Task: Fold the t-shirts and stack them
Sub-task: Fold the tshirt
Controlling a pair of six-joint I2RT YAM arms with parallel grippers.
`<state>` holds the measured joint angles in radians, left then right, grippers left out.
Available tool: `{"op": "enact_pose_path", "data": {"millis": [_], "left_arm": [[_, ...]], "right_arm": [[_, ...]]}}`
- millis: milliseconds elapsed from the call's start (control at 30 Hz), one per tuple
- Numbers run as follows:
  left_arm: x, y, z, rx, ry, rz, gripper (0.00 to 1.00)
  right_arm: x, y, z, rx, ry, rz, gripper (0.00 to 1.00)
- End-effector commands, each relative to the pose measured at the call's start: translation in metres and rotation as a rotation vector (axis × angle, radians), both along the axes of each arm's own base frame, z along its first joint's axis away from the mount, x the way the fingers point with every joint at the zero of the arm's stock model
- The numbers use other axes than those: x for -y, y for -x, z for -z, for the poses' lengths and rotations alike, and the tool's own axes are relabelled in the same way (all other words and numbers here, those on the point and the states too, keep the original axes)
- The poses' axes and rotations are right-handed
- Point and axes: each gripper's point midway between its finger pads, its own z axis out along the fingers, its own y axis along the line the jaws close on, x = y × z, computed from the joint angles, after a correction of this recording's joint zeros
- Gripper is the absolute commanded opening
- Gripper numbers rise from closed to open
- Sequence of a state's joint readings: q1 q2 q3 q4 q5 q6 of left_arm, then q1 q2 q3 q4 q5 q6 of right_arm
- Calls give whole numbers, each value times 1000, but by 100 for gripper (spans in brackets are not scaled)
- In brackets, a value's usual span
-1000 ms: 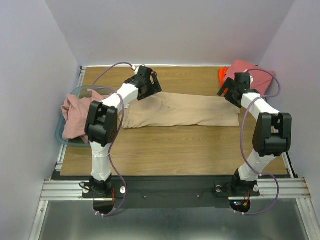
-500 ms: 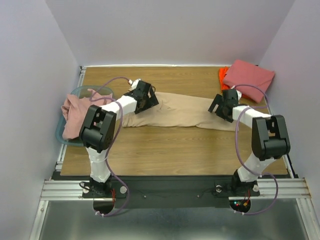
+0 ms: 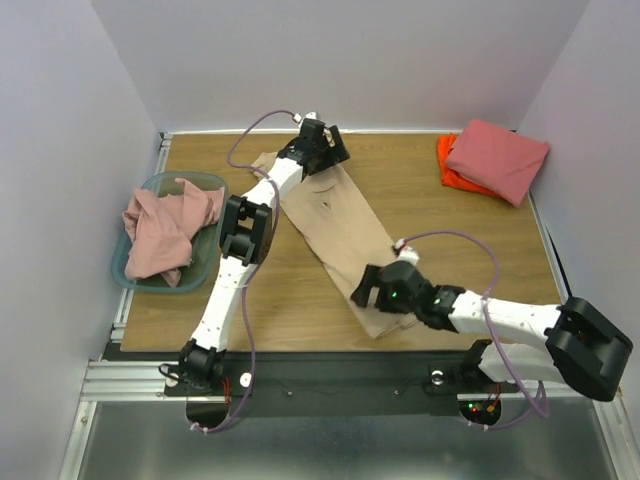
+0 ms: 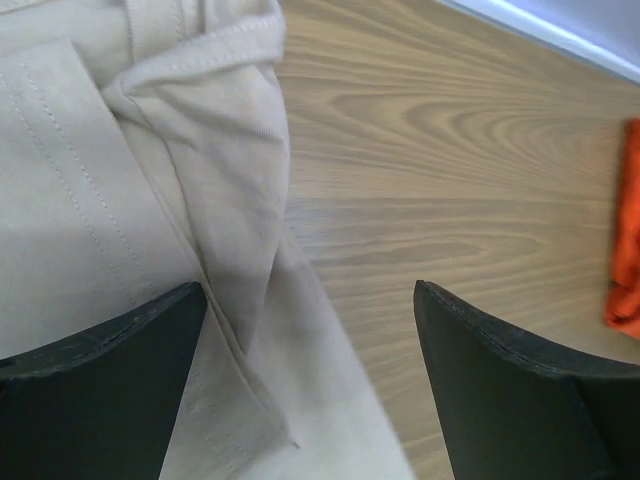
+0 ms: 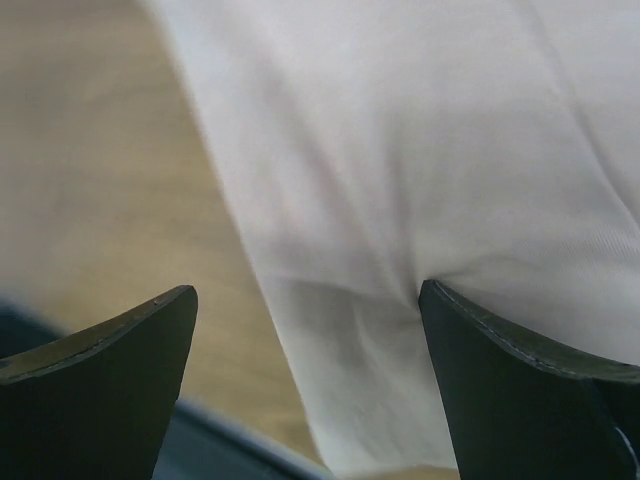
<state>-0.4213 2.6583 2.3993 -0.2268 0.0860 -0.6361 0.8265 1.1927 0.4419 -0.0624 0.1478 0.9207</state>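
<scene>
The tan t-shirt (image 3: 345, 235) lies as a long folded strip, diagonal from the far middle of the table to the near edge. My left gripper (image 3: 322, 152) is open over its far end; the left wrist view shows the cloth's seams (image 4: 190, 200) between the wide-apart fingers (image 4: 100, 380). My right gripper (image 3: 368, 290) is open over the near end; the cloth (image 5: 420, 180) fills most of the right wrist view. The dusty pink shirt (image 3: 160, 235) is crumpled in the bin. The salmon-red shirt (image 3: 497, 155) lies folded on the orange one (image 3: 446, 160) at the far right.
The translucent teal bin (image 3: 125, 275) sits at the table's left edge. The table's near edge and black rail (image 5: 200, 440) show just under my right gripper. The orange shirt's edge (image 4: 628, 240) shows at the right of the left wrist view.
The tan shirt has swung from lying left-to-right to a diagonal. My left gripper moved to the far middle; my right gripper moved from the far right to the near edge.
</scene>
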Motion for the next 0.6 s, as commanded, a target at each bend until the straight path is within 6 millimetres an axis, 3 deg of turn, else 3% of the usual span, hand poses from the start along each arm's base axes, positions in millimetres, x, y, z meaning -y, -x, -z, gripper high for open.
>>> {"op": "enact_pose_path", "data": {"millis": [0, 67, 133, 200, 233, 300, 367, 433, 500, 567], "left_arm": [[55, 12, 2, -11, 224, 156, 99], [70, 14, 0, -2, 287, 184, 99], [83, 10, -13, 36, 357, 197, 99], [92, 10, -17, 60, 410, 224, 99], [95, 9, -18, 58, 441, 220, 99], [100, 8, -20, 74, 484, 235, 99], [105, 11, -25, 73, 518, 249, 99], [110, 11, -42, 117, 535, 265, 99], [113, 8, -77, 193, 533, 268, 99], [110, 6, -116, 255, 545, 256, 99]], "right_arm": [[-27, 101, 46, -248, 68, -258, 100], [-47, 125, 49, -235, 100, -408, 100], [-74, 142, 34, -207, 81, -568, 100], [-92, 153, 18, -148, 61, -705, 100], [-107, 166, -3, -125, 4, -784, 100], [-116, 172, -24, -79, -47, -859, 100], [-119, 168, -52, -10, -112, -853, 100], [-116, 164, -64, 25, -131, -824, 100], [-109, 149, -85, 90, -139, -737, 100], [-92, 125, -91, 137, -58, -598, 100]]}}
